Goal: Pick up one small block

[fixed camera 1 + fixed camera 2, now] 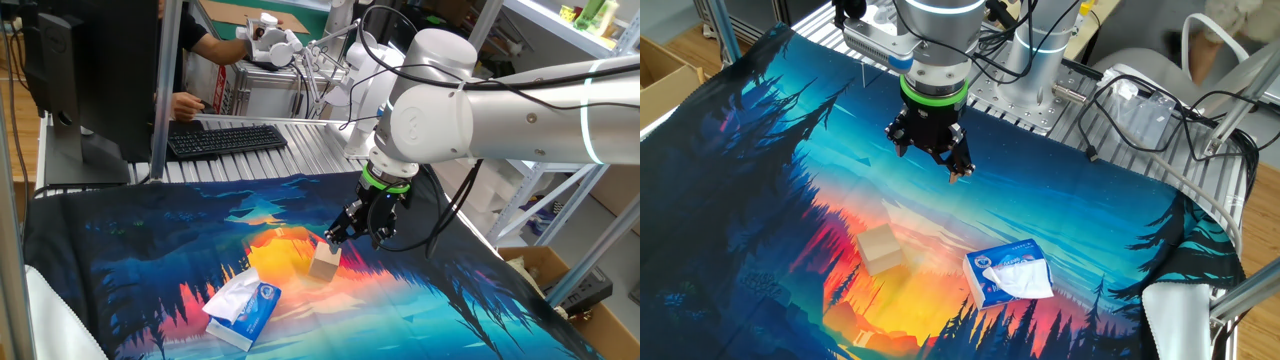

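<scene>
1. Your gripper (930, 160) hangs above the printed cloth (760, 200) with nothing held; the fingers (956, 172) stand fully open, though from these angles you cannot judge whether that gap is wider than the block.
2. The small block (880, 247) sits flat on the cloth below the fingertips and off to one side of them, clearly apart, not between them. In the one fixed view it lies just under the fingertip line (326, 262).
3. Bring the fingers directly over the block first, then descend, so that one finger passes each side.
4. The cube looks turned slightly relative to the finger line; rotate the wrist so the pads meet two opposite flat faces, not corners.
5. The tissue pack (1009, 275) lies beyond the block, away from the fingers; it should not interfere.
6. Stop the descent short of the cloth, or the tips may snag it.
</scene>
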You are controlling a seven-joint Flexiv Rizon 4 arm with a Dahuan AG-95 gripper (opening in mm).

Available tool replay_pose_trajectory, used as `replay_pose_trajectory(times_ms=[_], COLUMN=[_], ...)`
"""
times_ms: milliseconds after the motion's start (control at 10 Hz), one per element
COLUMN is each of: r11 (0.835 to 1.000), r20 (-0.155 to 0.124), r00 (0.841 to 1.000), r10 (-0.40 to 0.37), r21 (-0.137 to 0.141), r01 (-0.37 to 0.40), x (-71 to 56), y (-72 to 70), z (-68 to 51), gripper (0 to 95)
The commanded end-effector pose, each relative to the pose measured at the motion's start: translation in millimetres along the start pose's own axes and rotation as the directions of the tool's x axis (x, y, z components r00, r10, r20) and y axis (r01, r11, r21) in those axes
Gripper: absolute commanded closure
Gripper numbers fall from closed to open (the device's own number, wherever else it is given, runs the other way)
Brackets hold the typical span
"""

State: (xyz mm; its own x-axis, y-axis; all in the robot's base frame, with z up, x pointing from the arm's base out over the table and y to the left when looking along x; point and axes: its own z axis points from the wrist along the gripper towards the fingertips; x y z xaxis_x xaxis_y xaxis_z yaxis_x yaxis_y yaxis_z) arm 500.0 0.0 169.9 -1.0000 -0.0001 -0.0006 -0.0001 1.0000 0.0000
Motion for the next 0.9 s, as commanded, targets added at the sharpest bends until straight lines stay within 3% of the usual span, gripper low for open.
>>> replay_pose_trajectory(times_ms=[100, 200, 900], r11=[1.000, 0.995, 0.995], r20=[-0.001, 0.016, 0.016], r00=[1.000, 0.996, 0.996], r10=[0.000, -0.093, -0.093], r21=[0.000, 0.050, 0.050], r01=[0.000, 0.092, 0.092], x=[0.0, 0.0, 0.0], y=[0.0, 0.0, 0.2], z=[-0.1, -0.1, -0.1], gripper=[0.0, 95.0, 95.0])
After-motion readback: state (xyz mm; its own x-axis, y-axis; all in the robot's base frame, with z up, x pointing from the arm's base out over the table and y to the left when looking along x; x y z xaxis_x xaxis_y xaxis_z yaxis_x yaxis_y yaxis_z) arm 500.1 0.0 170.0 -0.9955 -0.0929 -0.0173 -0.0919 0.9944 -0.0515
